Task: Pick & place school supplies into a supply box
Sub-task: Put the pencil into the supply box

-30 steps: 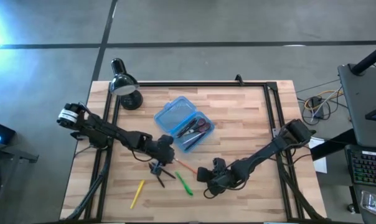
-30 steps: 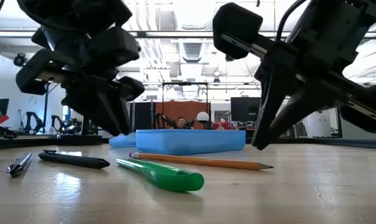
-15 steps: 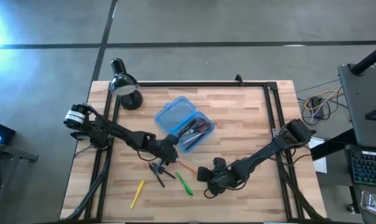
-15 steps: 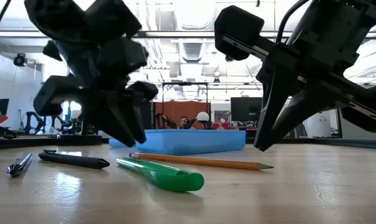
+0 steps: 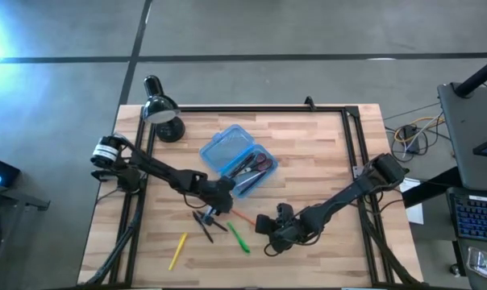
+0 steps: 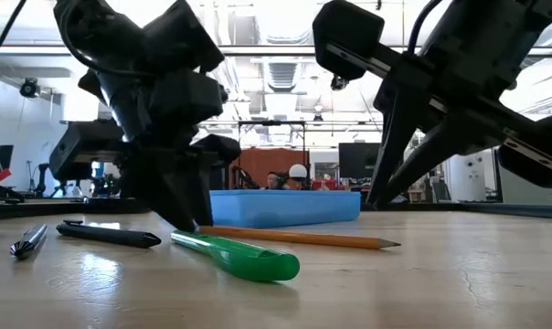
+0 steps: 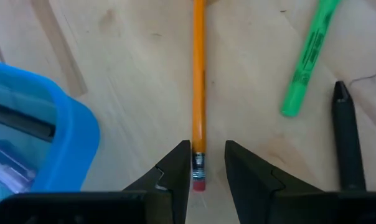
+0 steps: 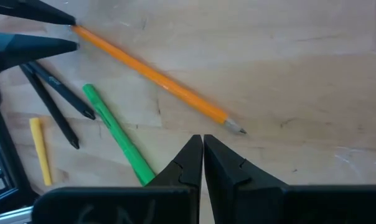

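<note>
An orange pencil (image 5: pixel 242 216) lies flat on the wooden table. My left gripper (image 7: pixel 207 146) is open and low over the table, one finger on either side of the pencil's eraser end (image 7: pixel 198 177); whether a finger touches it, I cannot tell. My right gripper (image 8: pixel 202 138) is shut and empty, just short of the pencil's tip (image 8: pixel 238 129). A green pen (image 5: pixel 239 238), a yellow one (image 5: pixel 177 250) and two dark pens (image 5: pixel 207 225) lie nearby. The blue case (image 5: pixel 235 159) lies open, holding red-handled scissors (image 5: pixel 262 163) and dark pens.
A black desk lamp (image 5: pixel 163 113) stands at the table's far left corner. A black frame rail (image 5: pixel 352 153) runs along the table's edges. Bare wood shows to the right of the case and along the near edge.
My left gripper has gone toward the table's right edge and down, from above the dark pens to the pencil's eraser end, its fingers now on either side of it. The pencil and pens lie where they were.
</note>
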